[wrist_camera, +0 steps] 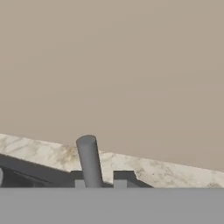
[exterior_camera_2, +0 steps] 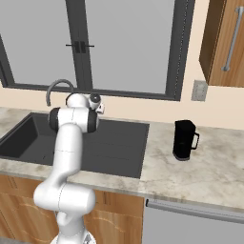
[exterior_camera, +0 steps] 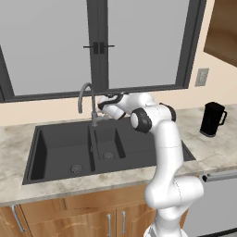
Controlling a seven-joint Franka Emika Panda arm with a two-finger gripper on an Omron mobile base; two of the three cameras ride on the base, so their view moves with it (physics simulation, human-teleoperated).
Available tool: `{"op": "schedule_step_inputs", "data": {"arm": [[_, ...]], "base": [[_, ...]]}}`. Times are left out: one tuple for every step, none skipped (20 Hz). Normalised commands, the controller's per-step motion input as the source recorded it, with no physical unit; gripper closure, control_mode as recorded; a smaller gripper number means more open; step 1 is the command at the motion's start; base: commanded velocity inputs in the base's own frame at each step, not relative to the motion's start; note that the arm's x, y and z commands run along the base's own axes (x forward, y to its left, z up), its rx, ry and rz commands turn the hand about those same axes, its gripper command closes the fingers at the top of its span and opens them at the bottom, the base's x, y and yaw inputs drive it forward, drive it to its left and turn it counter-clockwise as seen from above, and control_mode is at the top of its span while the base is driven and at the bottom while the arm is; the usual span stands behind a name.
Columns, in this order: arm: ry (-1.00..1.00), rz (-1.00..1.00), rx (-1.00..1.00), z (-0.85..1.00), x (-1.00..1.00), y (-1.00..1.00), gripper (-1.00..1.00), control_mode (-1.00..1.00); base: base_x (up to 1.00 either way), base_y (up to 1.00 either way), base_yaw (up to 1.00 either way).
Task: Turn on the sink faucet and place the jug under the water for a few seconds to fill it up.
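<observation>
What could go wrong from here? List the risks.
1. The pincer sits right at the faucet lever; a slightly off push may slip past it, leaving no water.
2. The jug stands far right on the counter, so the arm's long swing could knock it over.

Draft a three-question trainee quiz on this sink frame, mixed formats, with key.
1. True or false: water runs from the sink faucet.
2. The jug stands: A) in the sink B) on the counter right of the sink C) in the end effector.
3. Fill in: the end effector is at the faucet's ____.

Key: 1 false; 2 B; 3 lever.
</observation>
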Motion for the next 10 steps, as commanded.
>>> {"op": "schedule_step_inputs", "data": {"arm": [[0.00,-0.11,0.02,0.00,-0.06,-0.49,1.00,-1.00],[0.00,-0.12,0.02,0.00,-0.06,-0.51,1.00,-1.00],[0.00,-0.12,0.02,0.00,-0.06,-0.54,1.00,-1.00],[0.00,-0.13,0.03,0.00,-0.06,-0.55,1.00,-1.00],[0.00,-0.13,0.04,0.00,-0.05,-0.57,1.00,-1.00],[0.00,-0.13,0.03,0.00,-0.05,-0.57,1.00,-1.00],[0.00,-0.13,0.05,0.00,-0.05,-0.59,1.00,-1.00],[0.00,-0.13,0.06,0.00,-0.04,-0.59,1.00,-1.00],[0.00,-0.13,0.07,0.00,-0.05,-0.61,1.00,-1.00],[0.00,-0.13,0.09,0.00,-0.05,-0.64,1.00,-1.00]], "base": [[0.00,0.00,0.00],[0.00,0.00,0.00],[0.00,0.00,0.00],[0.00,0.00,0.00],[0.00,0.00,0.00],[0.00,0.00,0.00],[0.00,0.00,0.00],[0.00,0.00,0.00],[0.00,0.00,0.00],[0.00,0.00,0.00]]}}
